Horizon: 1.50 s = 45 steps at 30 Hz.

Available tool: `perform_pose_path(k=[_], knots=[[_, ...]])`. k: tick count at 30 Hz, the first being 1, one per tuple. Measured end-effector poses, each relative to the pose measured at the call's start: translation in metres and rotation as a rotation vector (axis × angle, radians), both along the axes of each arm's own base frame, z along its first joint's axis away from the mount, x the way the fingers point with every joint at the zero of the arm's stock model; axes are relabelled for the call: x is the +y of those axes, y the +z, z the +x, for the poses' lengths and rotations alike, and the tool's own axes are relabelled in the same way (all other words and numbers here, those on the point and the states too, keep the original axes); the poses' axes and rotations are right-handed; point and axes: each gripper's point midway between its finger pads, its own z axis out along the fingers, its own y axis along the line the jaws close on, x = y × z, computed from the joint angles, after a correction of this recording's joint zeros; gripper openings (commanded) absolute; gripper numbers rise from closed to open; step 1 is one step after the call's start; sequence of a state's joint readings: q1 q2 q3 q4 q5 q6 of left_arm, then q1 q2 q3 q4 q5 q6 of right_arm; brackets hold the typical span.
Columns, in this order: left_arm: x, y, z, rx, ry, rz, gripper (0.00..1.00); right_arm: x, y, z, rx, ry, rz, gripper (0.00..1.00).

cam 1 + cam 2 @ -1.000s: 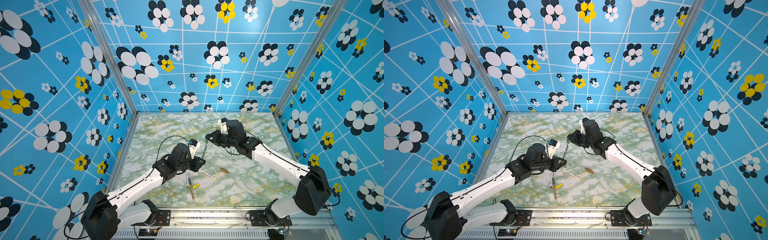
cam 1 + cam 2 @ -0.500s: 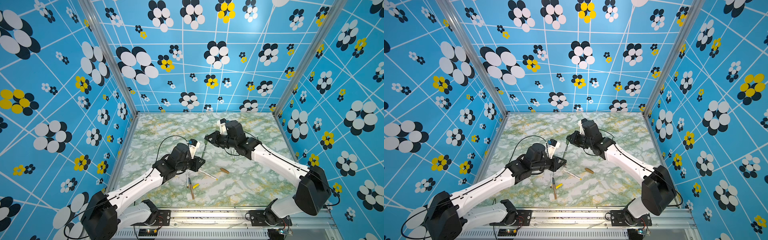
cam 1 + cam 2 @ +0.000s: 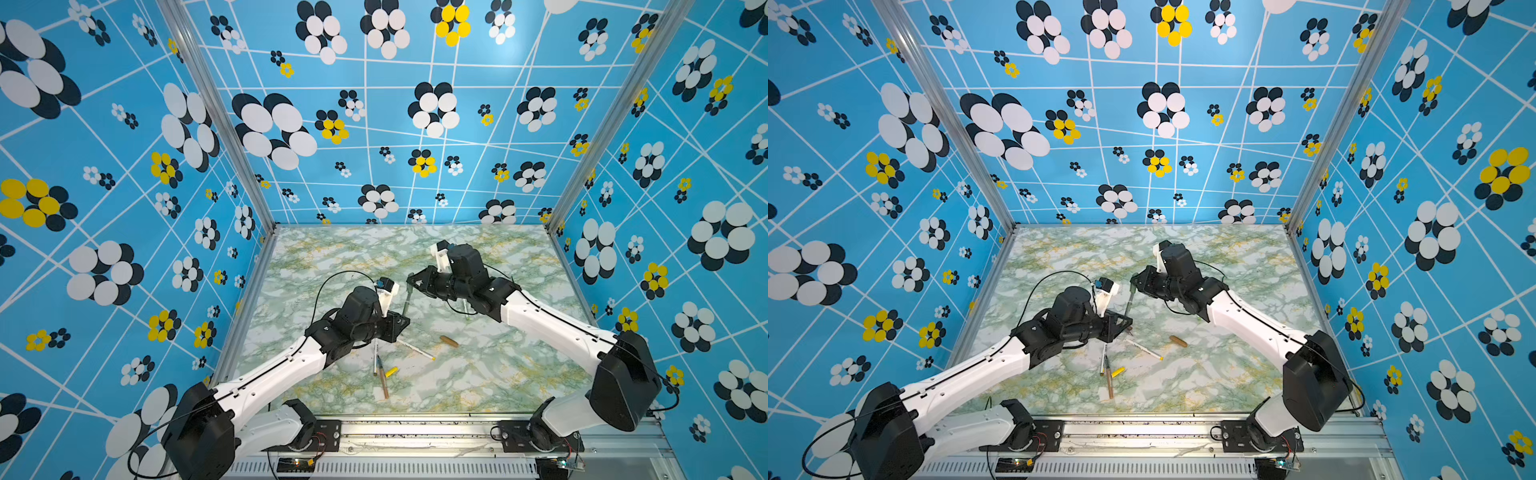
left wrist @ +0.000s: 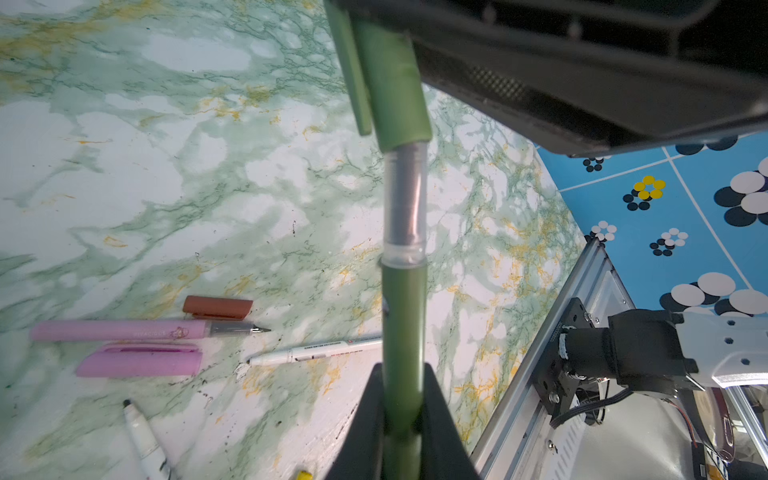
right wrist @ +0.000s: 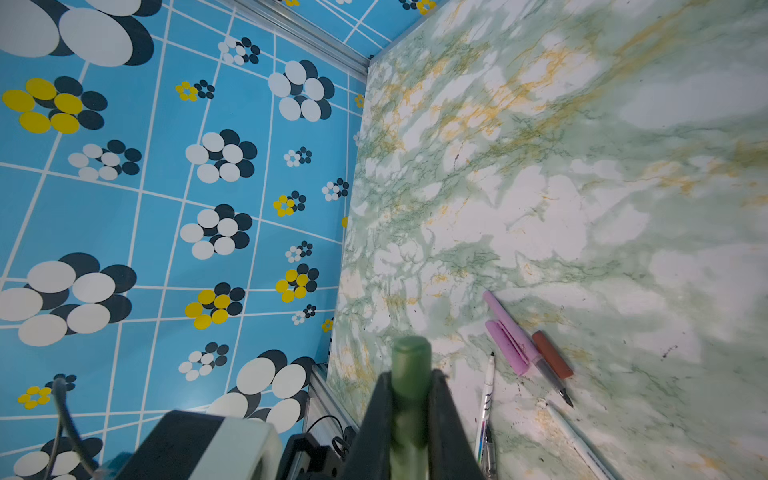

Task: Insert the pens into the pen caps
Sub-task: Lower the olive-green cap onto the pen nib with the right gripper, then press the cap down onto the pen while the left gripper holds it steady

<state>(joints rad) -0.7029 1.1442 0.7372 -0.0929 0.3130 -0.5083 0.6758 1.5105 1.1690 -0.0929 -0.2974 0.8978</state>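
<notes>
A green pen is held by its barrel in my left gripper, which is shut on it. The pen's clear front section runs into the mouth of a green pen cap. My right gripper is shut on that cap. In both top views the pen spans the gap between the left gripper and the right gripper, above the table. The clear section shows between cap and barrel.
On the marble table lie a pink pen, a pink cap, a red-brown cap and a white pen. Near the front are a tan cap, a yellow cap and a brown pen.
</notes>
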Motion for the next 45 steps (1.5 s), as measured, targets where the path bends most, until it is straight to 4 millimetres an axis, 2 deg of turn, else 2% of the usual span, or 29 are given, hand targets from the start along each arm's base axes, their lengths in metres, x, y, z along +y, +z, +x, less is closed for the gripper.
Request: perform_pose_path(k=[11,20,30,45], knots=[[0.001,0.003,0.005,-0.003,0.031,-0.014,0.00,0.002,0.003,0.001,-0.024,-0.001,0.002,0.01],[0.008,0.008,0.017,0.008,0.083,-0.018,0.00,0.014,-0.001,-0.007,-0.096,0.040,0.003,0.00],[0.010,0.016,0.026,-0.022,0.086,-0.006,0.00,0.017,0.010,-0.001,-0.163,0.033,0.029,0.00],[0.020,0.017,0.039,-0.054,0.084,0.041,0.00,0.024,0.007,0.008,-0.183,0.013,0.070,0.00]])
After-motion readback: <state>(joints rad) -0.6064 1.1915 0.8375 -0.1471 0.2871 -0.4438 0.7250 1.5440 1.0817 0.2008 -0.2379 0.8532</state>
